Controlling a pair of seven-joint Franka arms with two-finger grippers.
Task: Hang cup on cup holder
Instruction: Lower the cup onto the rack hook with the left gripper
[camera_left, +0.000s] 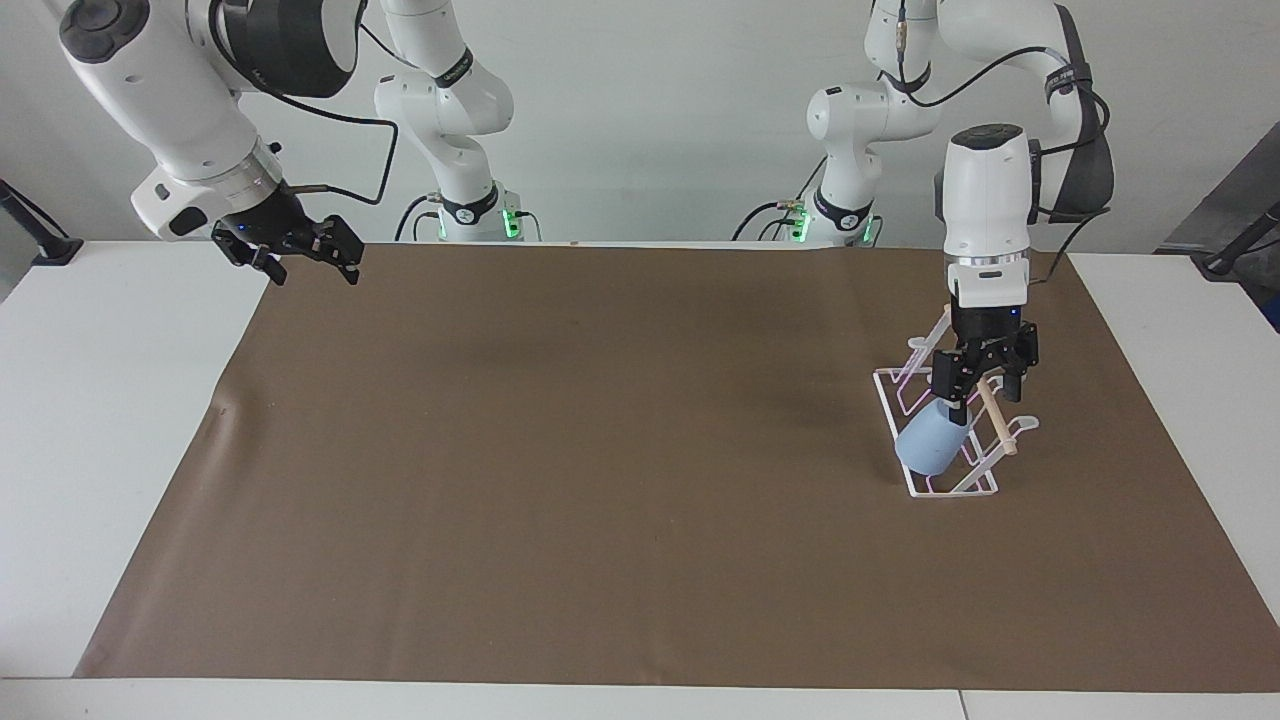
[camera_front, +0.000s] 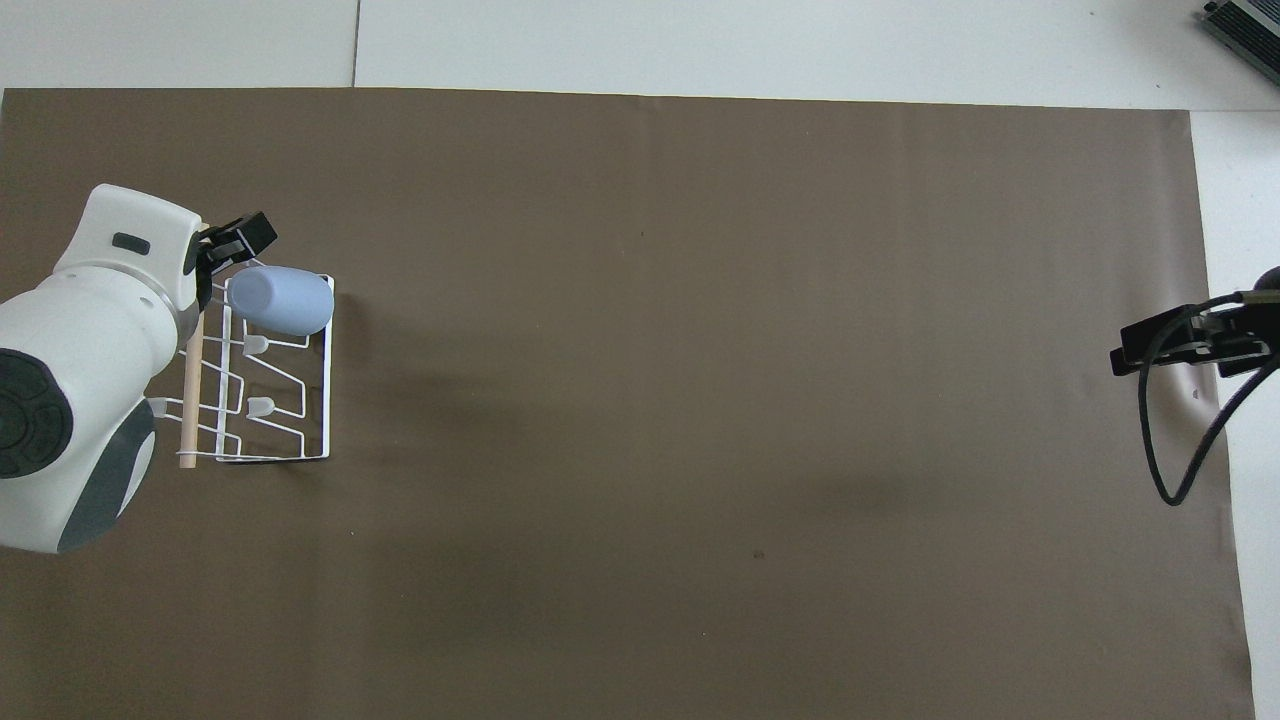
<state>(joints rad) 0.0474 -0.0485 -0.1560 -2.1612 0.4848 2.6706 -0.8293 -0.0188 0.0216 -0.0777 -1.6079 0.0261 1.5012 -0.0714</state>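
Table (camera_left: 100, 400) under brown paper sheet (camera_left: 600, 480)

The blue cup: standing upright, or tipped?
Tipped: the cup lies slanted over a prong of the cup holder, its closed base uppermost.

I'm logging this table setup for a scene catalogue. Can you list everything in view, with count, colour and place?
cup: one, light blue, tilted on a prong of the cup holder, at the end of the rack farthest from the robots.
cup holder: one, white wire with a light wooden dowel, on the mat at the left arm's end of the table.
mat: one, brown, covering most of the table.
table: one, white, under the mat.
left gripper: one, black, open, just above the cup and rack.
right gripper: one, black, open, waiting in the air over the mat's edge at the right arm's end.
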